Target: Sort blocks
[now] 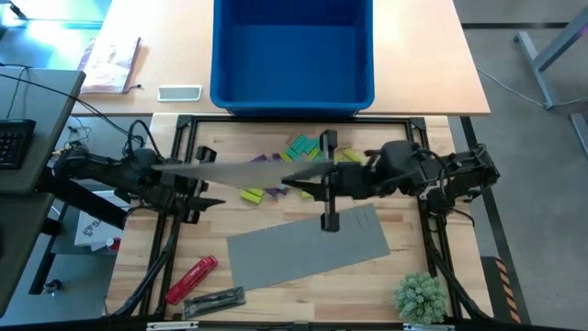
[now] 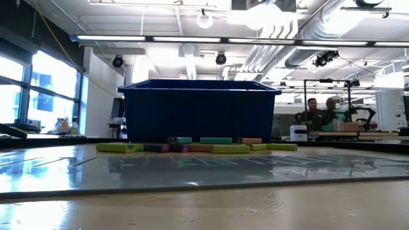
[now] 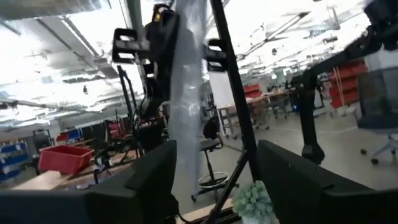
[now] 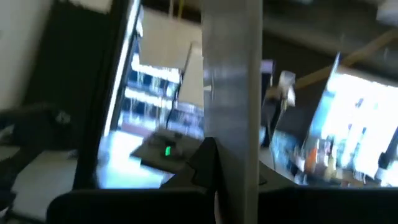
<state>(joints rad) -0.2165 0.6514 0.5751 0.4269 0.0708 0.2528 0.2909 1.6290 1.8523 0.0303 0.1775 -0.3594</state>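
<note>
Blocks [image 1: 299, 147] in purple, lime, teal and tan lie loose on the wooden table in front of the blue bin; the low view shows them in a row [image 2: 198, 147]. A thin grey mat [image 1: 248, 168] hangs raised above the table, stretched between my two arms. My right gripper [image 1: 299, 179] is shut on its right end. My left gripper [image 1: 204, 184] is open, and the mat's left end [image 3: 186, 124] passes between its fingers. Neither gripper shows in the low view. My right gripper pinches the raised mat's right edge [image 4: 230, 143] between its two fingers, coming roughly level from the table's right. The mat stands on edge, lifted clear of the table. My left gripper: the mat's end runs close along one finger [image 3: 158, 174]; I cannot tell whether they touch.
A blue bin [image 1: 292, 51] stands at the far edge. A second grey mat [image 1: 308, 244] lies flat at the near middle. A red cylindrical tool [image 1: 191, 278] and a metal piece [image 1: 216, 299] lie near left, and a small green plant [image 1: 420, 296] near right.
</note>
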